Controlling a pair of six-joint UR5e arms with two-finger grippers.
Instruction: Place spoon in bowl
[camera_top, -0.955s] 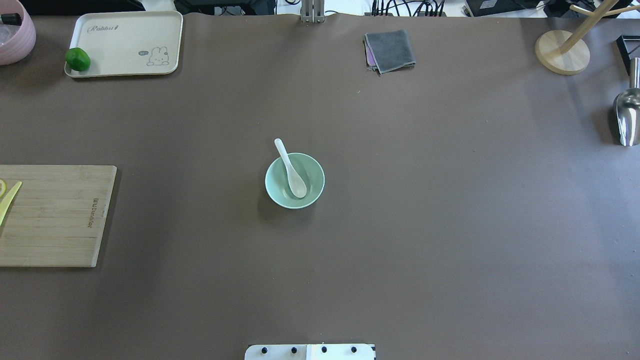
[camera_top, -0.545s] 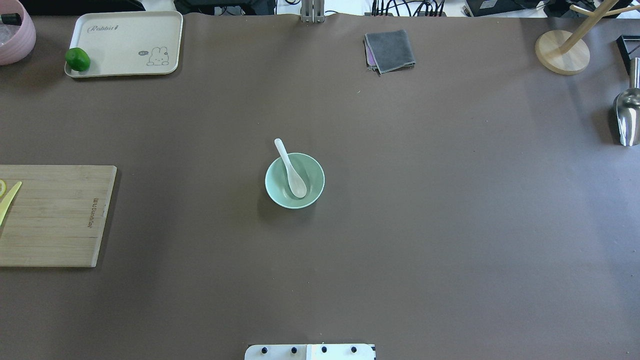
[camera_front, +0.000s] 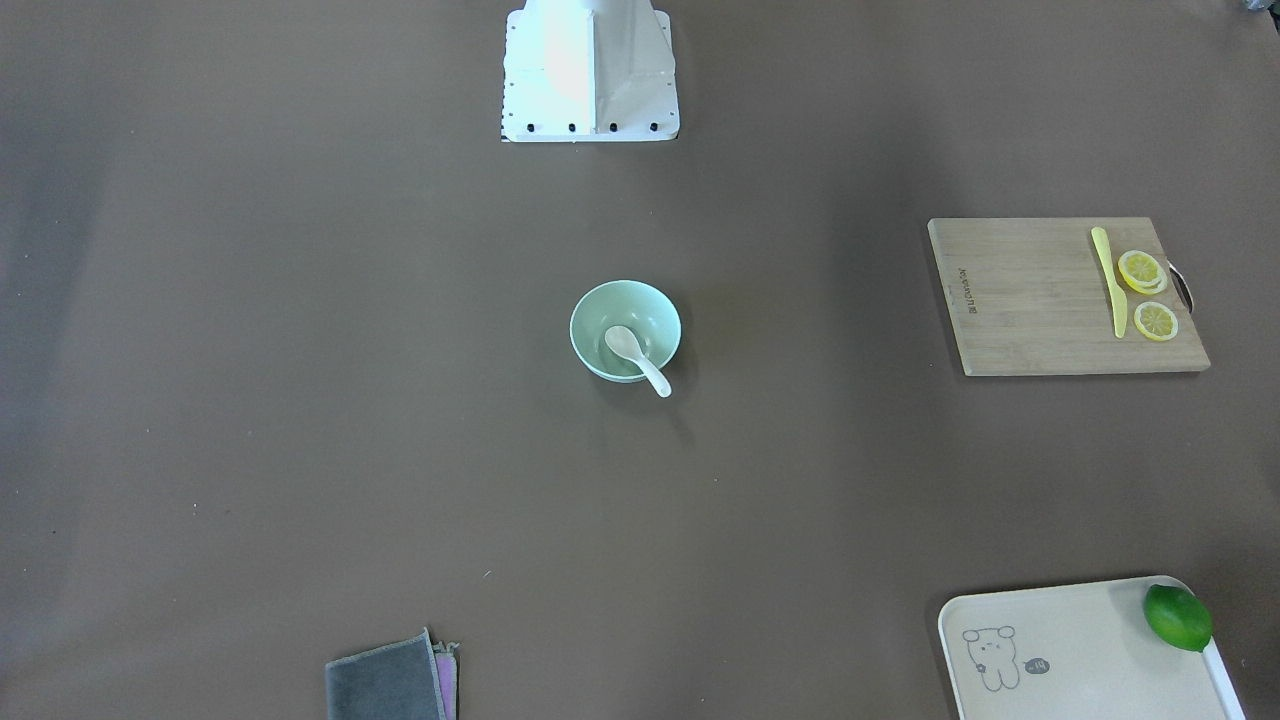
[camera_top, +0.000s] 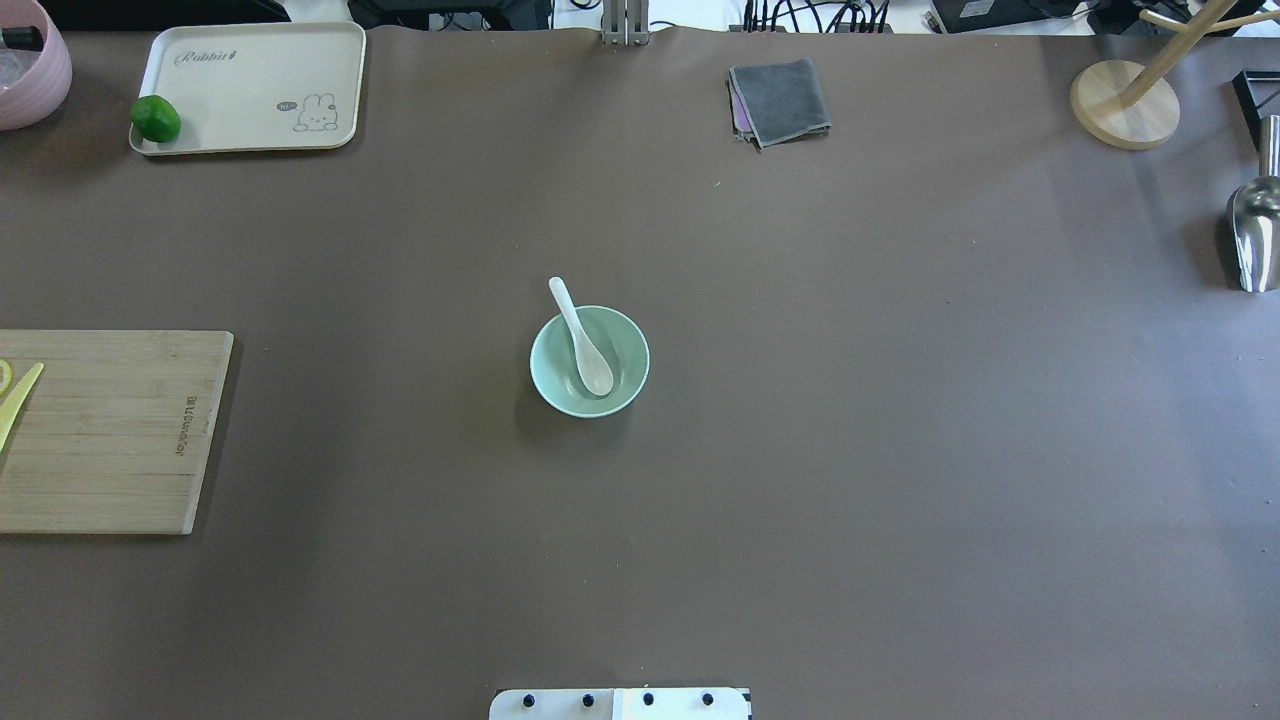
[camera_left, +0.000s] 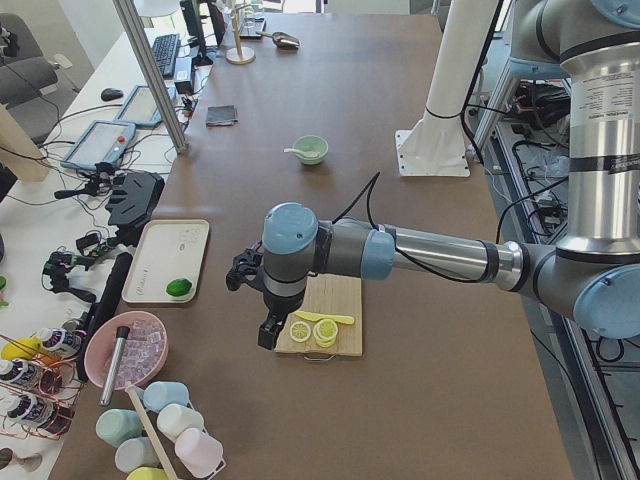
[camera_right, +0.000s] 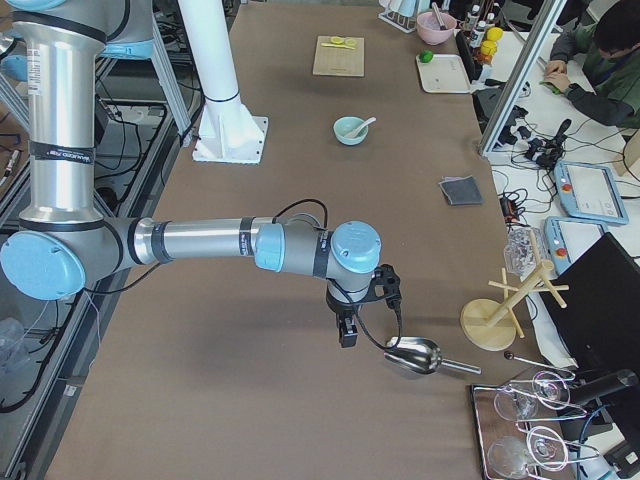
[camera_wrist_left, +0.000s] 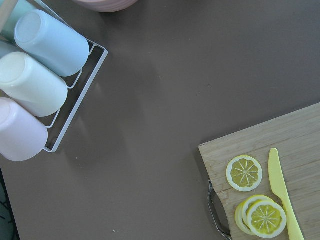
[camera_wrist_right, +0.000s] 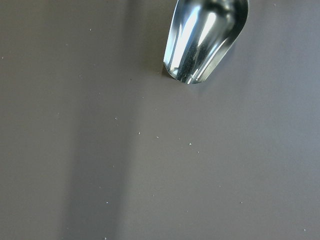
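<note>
1. Spoon (camera_top: 580, 335): the scoop sits down inside the bowl (camera_top: 627, 352). The handle leans on the far-left rim and pokes out past it. Nothing is gripping it.
2. Step: from how it lies, the place looks done, so I'd call this the wrap-up phase. No further move on the spoon seems needed. If an arm goes back in, the overhanging handle is what it could clip, and a knock there could lever the spoon out.
3. Look: the spoon is small and glossy white, with a deep oval scoop and a short curved handle. The bowl is round, pale mint, glossy inside and upright. It sits mid-table, straight out from the robot base, with bare table all round.
4. Left gripper (camera_left: 267, 334): it hangs at the left end of the table, over the left edge of the board (camera_top: 100, 430), well apart from the bowl. It shows only in the side view, so I cannot tell how far apart its fingers are. Its wrist cam shows no fingers, only lemon slices (camera_wrist_left: 244, 173), the knife (camera_wrist_left: 282, 195) and racked cups (camera_wrist_left: 30, 90).
5. Right gripper (camera_right: 346, 333): it is at the right end, just beside the metal scoop (camera_right: 412, 355), also well apart from the bowl. Same limit here: I cannot tell its opening, but it holds nothing.
6. Rest: a tray (camera_top: 250, 60) with a lime (camera_top: 155, 118) at far left, a grey cloth (camera_top: 780, 100) at far centre, and a wooden stand (camera_top: 1122, 105) at far right.
</note>
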